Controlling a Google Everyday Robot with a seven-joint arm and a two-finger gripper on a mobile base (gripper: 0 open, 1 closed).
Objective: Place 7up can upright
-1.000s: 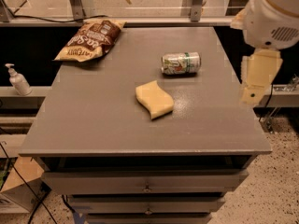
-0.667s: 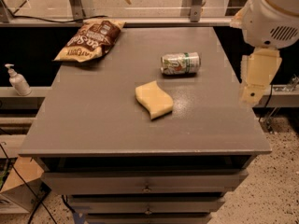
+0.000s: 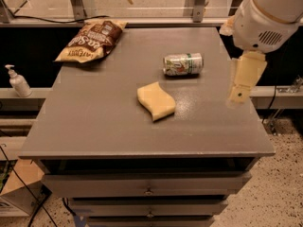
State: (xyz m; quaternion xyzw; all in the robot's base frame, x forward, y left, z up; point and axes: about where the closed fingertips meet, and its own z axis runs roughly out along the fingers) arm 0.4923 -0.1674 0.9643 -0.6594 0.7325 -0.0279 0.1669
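While the 7up can (image 3: 183,64) lies on its side at the desk's (image 3: 94,126) right rear, label text unreadable, you find the hand (image 3: 238,92) over the right edge, apart from it; whether it is clenched or released cannot be told.

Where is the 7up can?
Camera view: the 7up can lies sideways on the cabinet top, behind the yellow sponge; the gripper hovers to its right.

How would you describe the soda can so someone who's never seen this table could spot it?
Start at the grey cabinet top. Toward its back right, just behind the yellow sponge and left of the gripper hanging over the right edge, lies the 7up can. It is the only metal cylinder there, on its side, green and silver.
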